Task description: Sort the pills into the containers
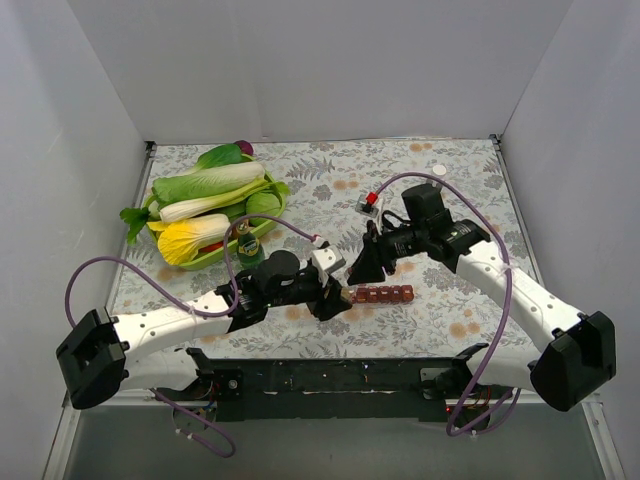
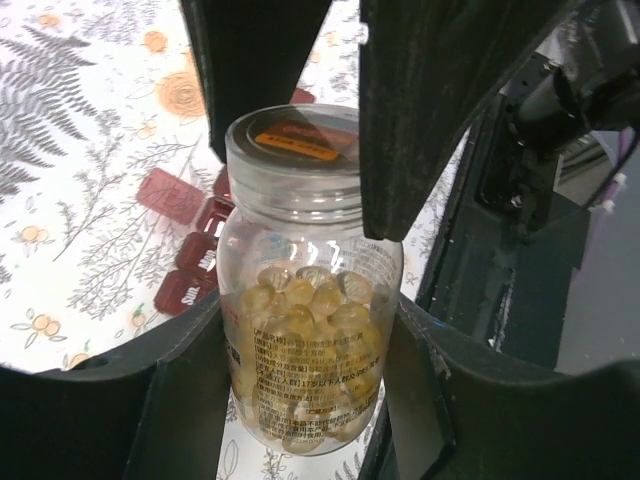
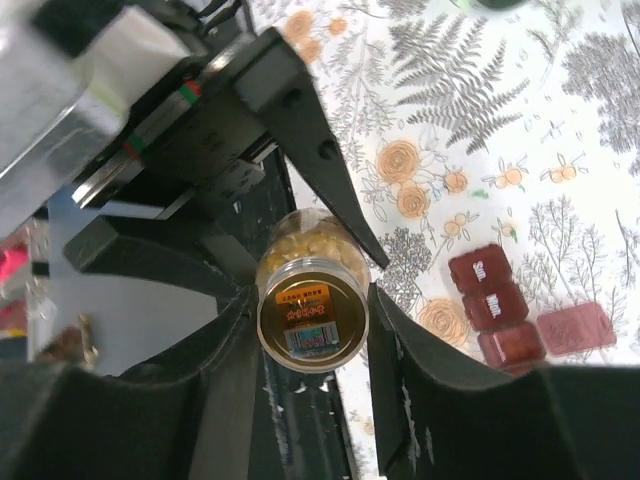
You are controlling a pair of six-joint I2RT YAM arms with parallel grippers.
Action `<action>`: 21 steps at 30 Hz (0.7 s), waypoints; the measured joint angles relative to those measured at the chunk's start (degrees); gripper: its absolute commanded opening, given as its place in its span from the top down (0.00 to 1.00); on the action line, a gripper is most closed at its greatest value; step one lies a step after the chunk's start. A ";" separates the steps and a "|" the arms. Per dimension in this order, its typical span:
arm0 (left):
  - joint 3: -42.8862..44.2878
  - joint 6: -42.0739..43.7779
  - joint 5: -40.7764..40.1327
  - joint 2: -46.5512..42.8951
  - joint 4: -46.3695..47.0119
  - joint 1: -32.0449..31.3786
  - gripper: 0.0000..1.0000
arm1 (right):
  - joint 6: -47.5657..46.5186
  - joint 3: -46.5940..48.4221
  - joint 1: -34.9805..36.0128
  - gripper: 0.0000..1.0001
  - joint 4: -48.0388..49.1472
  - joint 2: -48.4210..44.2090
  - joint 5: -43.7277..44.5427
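A clear pill bottle (image 2: 310,330) full of yellow softgels is held tilted well above the table. My left gripper (image 2: 305,345) is shut on its body. My right gripper (image 3: 312,322) is shut on its clear cap (image 3: 312,315), which has an orange label. In the top view the two grippers meet at the near middle, left gripper (image 1: 335,300) and right gripper (image 1: 362,272), and the bottle is hidden between them. The dark-red strip of containers (image 1: 385,294) lies just right of them. It also shows in the left wrist view (image 2: 195,262) and the right wrist view (image 3: 495,305), with one lid (image 3: 575,330) standing open.
A green tray (image 1: 262,230) of toy vegetables stands at the back left, with a small green bottle (image 1: 247,245) by its near edge. A white cap (image 1: 440,171) lies farther back. White walls close three sides.
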 measured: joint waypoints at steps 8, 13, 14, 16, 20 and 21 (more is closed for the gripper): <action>-2.38 1.14 9.40 -2.86 0.26 -0.07 1.00 | -50.56 5.73 0.46 0.87 -21.14 4.79 -16.46; -3.43 1.25 13.07 -3.48 -0.74 -0.07 1.00 | -81.74 9.66 1.11 0.87 -37.03 11.04 -21.18; -3.43 1.29 13.27 -3.48 -0.92 0.09 1.00 | -85.57 10.64 1.16 0.87 -39.15 12.07 -21.29; -3.43 1.33 13.16 -3.65 -0.96 0.26 1.00 | -90.82 12.83 1.33 0.87 -42.49 13.60 -20.87; -3.45 1.53 12.11 -5.79 -0.83 0.50 1.00 | -96.39 16.06 1.60 0.87 -45.79 13.68 -20.39; -3.48 1.60 11.98 -6.43 -0.72 0.50 1.00 | -97.24 16.59 1.73 0.87 -46.23 13.40 -20.39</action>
